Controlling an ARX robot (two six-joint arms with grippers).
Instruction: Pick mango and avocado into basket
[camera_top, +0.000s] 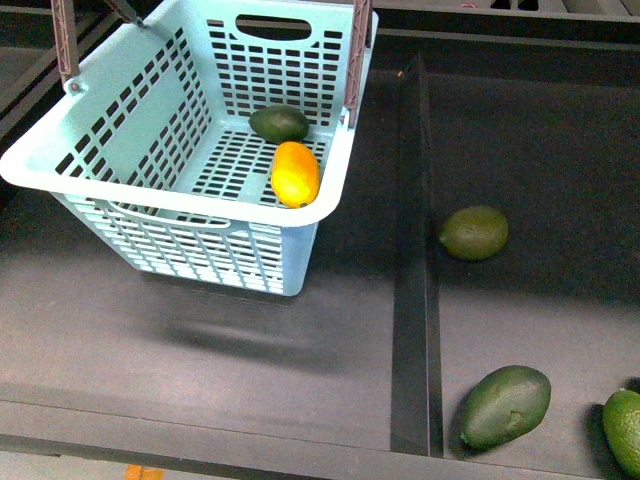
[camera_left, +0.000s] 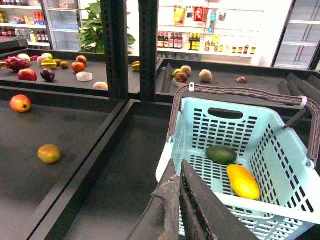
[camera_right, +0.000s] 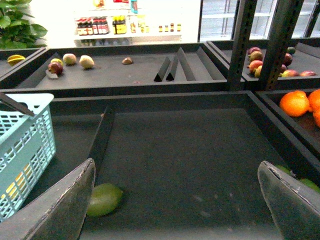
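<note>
The place is a grocery shop, seen from its produce section. Dark display bins (camera_right: 190, 150) split by low dividers (camera_top: 412, 300) hold loose fruit: oranges (camera_right: 295, 102) in one, a yellow-green avocado (camera_top: 474, 232) in another, mixed apples and a dragon fruit (camera_left: 15, 63) further off. A light teal shopping basket (camera_left: 280, 150) with brown handles sits among the bins. Behind them, lit wall shelves carry rows of bottles (camera_left: 175, 41), glass-door fridges (camera_right: 220, 20) line the back wall, and a leafy plant (camera_left: 92, 25) stands nearby.
</note>
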